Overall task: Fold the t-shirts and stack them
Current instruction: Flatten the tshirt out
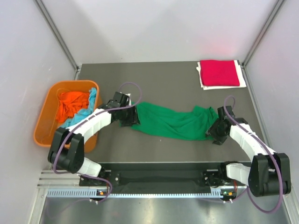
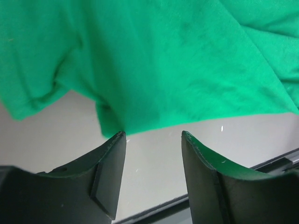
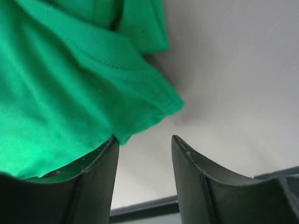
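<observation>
Dark grey table [image 1: 163, 79], pale walls [image 1: 154, 28]

Stretched left to right across the middle of the flat dark grey counter [image 1: 159, 81]: rumpled bright green cloth t-shirt [image 1: 170, 122]. At its left end, left arm's black fingers [image 2: 110, 163]; at its right end, right arm's black fingers [image 3: 100, 172]. In the far right corner, folded crimson red cloth t-shirt [image 1: 218, 72] on a white sheet [image 1: 241, 74]. At the left edge, rigid orange plastic tub [image 1: 46, 128] holding crumpled orange cloth t-shirt [image 1: 72, 105], light blue cloth t-shirt [image 1: 92, 99] at its right.

The left arm [image 1: 91, 122] and the right arm [image 1: 250, 140] have white shells between black joints. A purple cable [image 1: 127, 85] loops along each, and the left gripper [image 2: 153, 135] has matte black, curved fingers [image 2: 110, 172].
</observation>
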You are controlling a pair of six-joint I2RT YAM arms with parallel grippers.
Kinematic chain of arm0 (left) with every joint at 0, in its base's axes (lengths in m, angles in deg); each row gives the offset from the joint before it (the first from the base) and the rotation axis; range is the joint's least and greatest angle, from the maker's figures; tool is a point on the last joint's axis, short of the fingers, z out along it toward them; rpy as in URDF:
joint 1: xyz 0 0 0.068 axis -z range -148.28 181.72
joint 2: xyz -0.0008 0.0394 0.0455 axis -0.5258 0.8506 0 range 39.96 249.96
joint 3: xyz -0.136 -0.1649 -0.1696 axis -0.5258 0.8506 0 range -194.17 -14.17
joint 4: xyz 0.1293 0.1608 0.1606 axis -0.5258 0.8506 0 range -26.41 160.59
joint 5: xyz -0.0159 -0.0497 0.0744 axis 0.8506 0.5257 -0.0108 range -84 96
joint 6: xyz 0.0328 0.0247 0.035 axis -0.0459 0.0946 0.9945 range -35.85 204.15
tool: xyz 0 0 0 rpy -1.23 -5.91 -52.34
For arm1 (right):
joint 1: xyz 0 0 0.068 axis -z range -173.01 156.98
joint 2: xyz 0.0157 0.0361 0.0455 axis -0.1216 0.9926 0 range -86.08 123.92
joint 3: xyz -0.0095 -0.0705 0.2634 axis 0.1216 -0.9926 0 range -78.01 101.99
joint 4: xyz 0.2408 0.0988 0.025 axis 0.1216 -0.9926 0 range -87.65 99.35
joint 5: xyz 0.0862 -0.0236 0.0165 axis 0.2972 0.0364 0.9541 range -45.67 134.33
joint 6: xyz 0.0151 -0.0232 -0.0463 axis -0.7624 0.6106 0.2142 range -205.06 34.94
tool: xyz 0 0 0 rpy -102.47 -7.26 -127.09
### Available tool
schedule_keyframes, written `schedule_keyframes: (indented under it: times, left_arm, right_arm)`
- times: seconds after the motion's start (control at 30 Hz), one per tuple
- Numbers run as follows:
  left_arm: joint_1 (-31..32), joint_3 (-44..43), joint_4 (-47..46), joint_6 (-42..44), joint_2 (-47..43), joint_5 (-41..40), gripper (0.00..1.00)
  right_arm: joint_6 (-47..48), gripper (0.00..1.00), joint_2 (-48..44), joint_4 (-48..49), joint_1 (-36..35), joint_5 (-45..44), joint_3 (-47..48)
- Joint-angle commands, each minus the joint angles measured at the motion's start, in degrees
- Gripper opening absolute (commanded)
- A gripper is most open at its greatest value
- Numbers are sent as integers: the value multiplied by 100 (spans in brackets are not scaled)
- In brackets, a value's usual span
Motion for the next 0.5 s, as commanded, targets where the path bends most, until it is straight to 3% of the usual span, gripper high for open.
schedule_keyframes:
  times: [0.0, 0.07, 0.13, 0.2, 0.23, 0.27, 0.47]
  left_arm:
    - [87, 140, -686, -235, 257, 214, 56]
    - [123, 210, -757, -297, 372, 161, 56]
    - [132, 237, -775, -376, 486, 126, 54]
    - [141, 228, -766, -438, 496, 39, 40]
    - [141, 167, -705, -455, 487, -93, 23]
    - [141, 106, -600, -473, 478, -190, 0]
    - [368, -518, 674, -728, -276, -1313, 0]
  right_arm:
    - [-118, 47, -87, 669, 49, -340, -87]
    - [-56, 42, -61, 855, 49, -323, -97]
    - [84, 15, -87, 917, 49, -218, -36]
    - [172, 0, -183, 804, 49, -217, 122]
    - [225, 0, -349, 681, 49, -321, 201]
    - [260, 0, -464, 428, 58, -366, 272]
    - [392, 0, -1790, -864, 49, -174, 931]
